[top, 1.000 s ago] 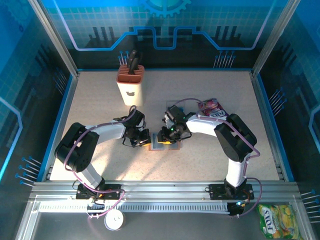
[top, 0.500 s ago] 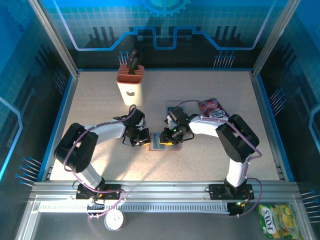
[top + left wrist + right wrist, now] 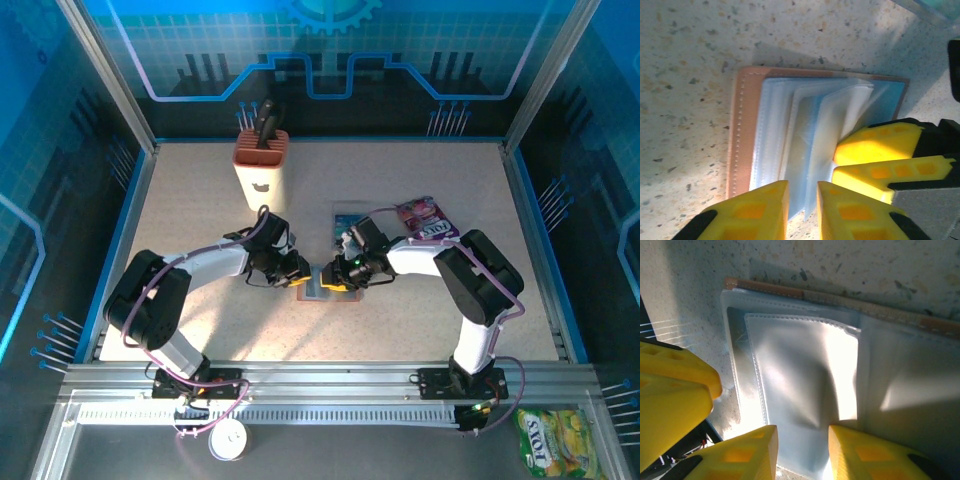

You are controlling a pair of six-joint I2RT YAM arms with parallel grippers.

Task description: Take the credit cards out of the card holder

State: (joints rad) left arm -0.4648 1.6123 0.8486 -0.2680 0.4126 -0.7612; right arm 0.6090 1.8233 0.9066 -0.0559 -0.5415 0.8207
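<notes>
While my right pincer is part open at the holder and my left pincer sits slightly apart, I'd slide deeper before closing.

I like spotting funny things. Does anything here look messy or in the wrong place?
The brown leather-look card holder lies open, its clear plastic sleeves fanned up instead of flat. A yellow snack packet lies off the table, past the metal rail.
</notes>
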